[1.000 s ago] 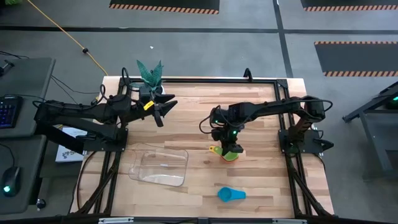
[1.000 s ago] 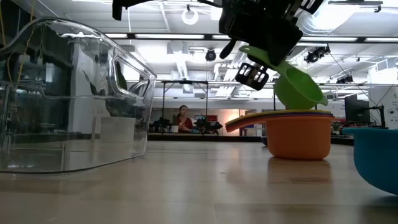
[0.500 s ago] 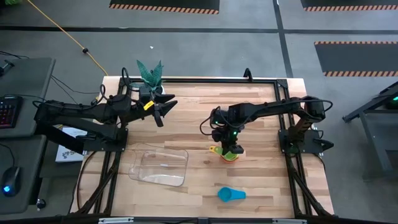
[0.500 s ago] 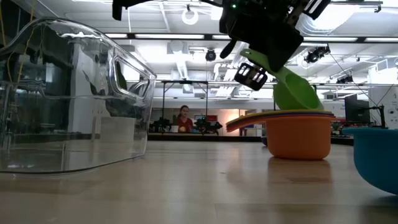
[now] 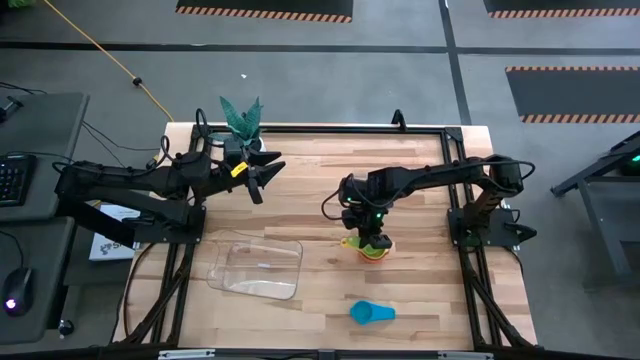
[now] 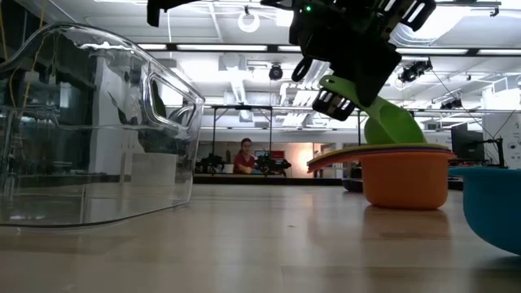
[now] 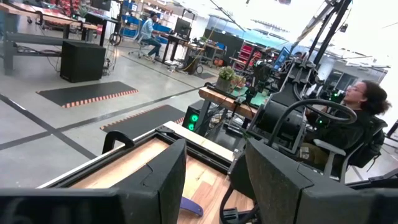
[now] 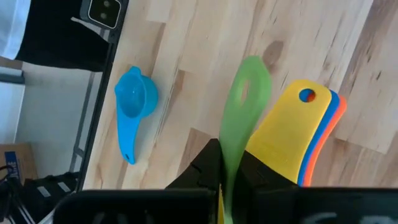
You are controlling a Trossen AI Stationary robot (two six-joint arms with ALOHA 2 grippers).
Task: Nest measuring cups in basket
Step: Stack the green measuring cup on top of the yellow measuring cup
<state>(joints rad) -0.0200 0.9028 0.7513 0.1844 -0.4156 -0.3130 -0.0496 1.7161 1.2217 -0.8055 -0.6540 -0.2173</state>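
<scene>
My right gripper (image 5: 372, 240) is pinched tight on the handle of the green measuring cup (image 6: 389, 124), holding it tilted over the nested stack of cups (image 6: 405, 177) near the table's (image 5: 420, 290) middle. The clear basket (image 5: 256, 268) sits toward the front left, the light blue cup (image 5: 370, 312) alone by the front edge. My left gripper (image 5: 262, 176) hovers near the back left corner, fingers (image 7: 155, 180) parted and empty

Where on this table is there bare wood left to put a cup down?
Bare wood lies between the clear basket and the stacked cups, and across the far half between the plant and the right arm. It is crowded where the right gripper holds the green cup over the stack, with the light blue cup near the front edge.
</scene>
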